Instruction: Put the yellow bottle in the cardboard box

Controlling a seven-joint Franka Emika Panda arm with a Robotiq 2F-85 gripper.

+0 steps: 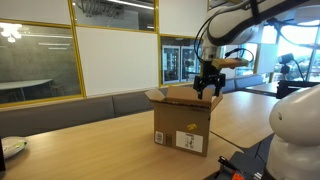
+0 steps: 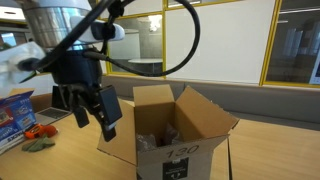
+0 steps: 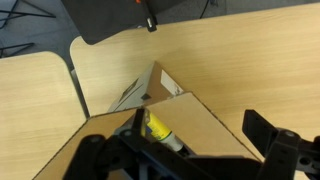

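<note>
The cardboard box (image 1: 185, 125) stands open on the wooden table, flaps up, with a white label on its side; it also shows in an exterior view (image 2: 190, 125). My gripper (image 1: 208, 82) hovers over the box's edge, and in an exterior view (image 2: 96, 110) its fingers look spread. In the wrist view the gripper (image 3: 198, 140) is open, with one finger at the left and one at the far right. The yellow bottle (image 3: 160, 128) lies just beside the left finger, down past a box flap (image 3: 215, 115), free of the jaws. It is hidden in both exterior views.
A blue packet (image 2: 12, 112) and small green and red items (image 2: 40, 140) lie on the table beside the box. A white object (image 1: 10, 148) sits at the table's far end. A grey bench (image 1: 90, 108) runs along the wall. A dark shape with a cable (image 3: 150, 20) is beyond the table.
</note>
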